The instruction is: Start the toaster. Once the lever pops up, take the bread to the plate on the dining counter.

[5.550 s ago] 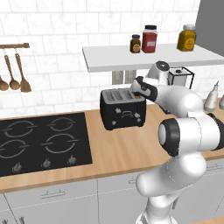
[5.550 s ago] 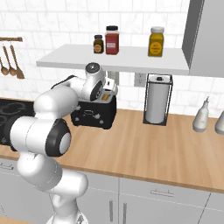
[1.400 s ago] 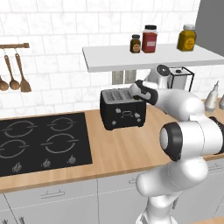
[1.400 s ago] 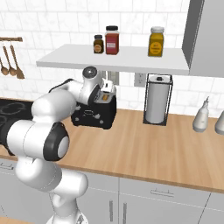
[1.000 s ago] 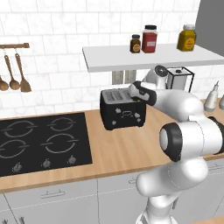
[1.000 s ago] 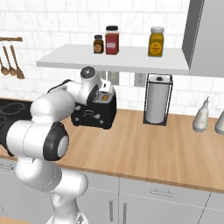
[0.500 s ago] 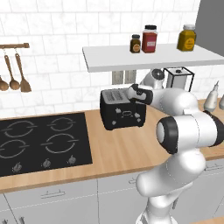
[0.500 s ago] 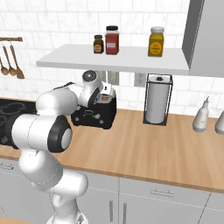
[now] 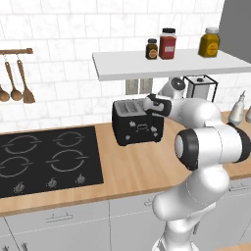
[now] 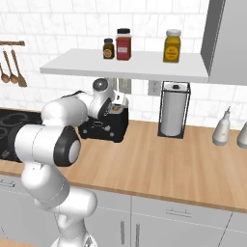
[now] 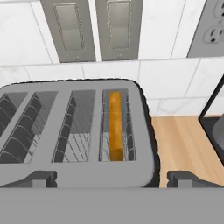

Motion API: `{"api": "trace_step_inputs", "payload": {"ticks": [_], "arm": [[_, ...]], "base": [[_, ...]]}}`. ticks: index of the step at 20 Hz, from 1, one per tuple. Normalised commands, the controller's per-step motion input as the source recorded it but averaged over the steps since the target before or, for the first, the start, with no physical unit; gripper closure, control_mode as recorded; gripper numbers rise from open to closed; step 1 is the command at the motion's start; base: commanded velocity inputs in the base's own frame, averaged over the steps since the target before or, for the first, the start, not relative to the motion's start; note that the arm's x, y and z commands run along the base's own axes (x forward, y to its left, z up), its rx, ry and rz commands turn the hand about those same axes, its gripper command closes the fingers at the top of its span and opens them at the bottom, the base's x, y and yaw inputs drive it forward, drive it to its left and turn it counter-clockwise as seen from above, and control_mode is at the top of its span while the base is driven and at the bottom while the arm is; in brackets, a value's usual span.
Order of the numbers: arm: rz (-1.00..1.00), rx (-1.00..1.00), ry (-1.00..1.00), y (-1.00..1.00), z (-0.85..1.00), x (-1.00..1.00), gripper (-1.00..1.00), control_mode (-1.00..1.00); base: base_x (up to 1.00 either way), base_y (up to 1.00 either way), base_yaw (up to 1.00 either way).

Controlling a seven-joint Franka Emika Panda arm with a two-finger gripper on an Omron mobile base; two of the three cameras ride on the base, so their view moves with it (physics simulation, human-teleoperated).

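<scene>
Lowered since earlier, the gripper [image 9: 153, 104] hovers, jaws apart, over the black boxy four-slot toaster [image 9: 137, 122]; the tan-crusted bread slice [image 11: 115, 126] sits in its slot. Next, probably: press the lever.

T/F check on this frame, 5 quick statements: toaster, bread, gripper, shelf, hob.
1. The bread sits down inside a slot of the toaster. True.
2. The gripper is shut on the bread. False: its jaws are open and hold nothing.
3. Three jars stand on the shelf above the toaster. True.
4. The toaster stands on the hob. False: it stands on the wooden counter, to the right of the hob.
5. The paper towel holder is left of the toaster. False: it is on its right.
</scene>
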Motion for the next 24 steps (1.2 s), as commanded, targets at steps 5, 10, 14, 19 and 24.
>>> {"api": "trace_step_inputs", "payload": {"ticks": [5, 10, 14, 19, 24], "arm": [[0.0, 0.0, -0.05, 0.0, 0.0, 0.03, -1.0, -1.0], [0.0, 0.0, -0.1, 0.0, 0.0, -0.12, -1.0, -1.0], [0.0, 0.0, -0.08, 0.0, 0.05, -0.28, -1.0, -1.0], [0.0, 0.0, -0.01, 0.0, 0.21, -0.08, -1.0, -1.0], [0.0, 0.0, 0.0, 0.0, 0.32, 0.0, -1.0, -1.0]], "base": [[0.0, 0.0, 0.0], [0.0, 0.0, 0.0], [0.0, 0.0, 0.0], [0.0, 0.0, 0.0], [0.0, 0.0, 0.0]]}}
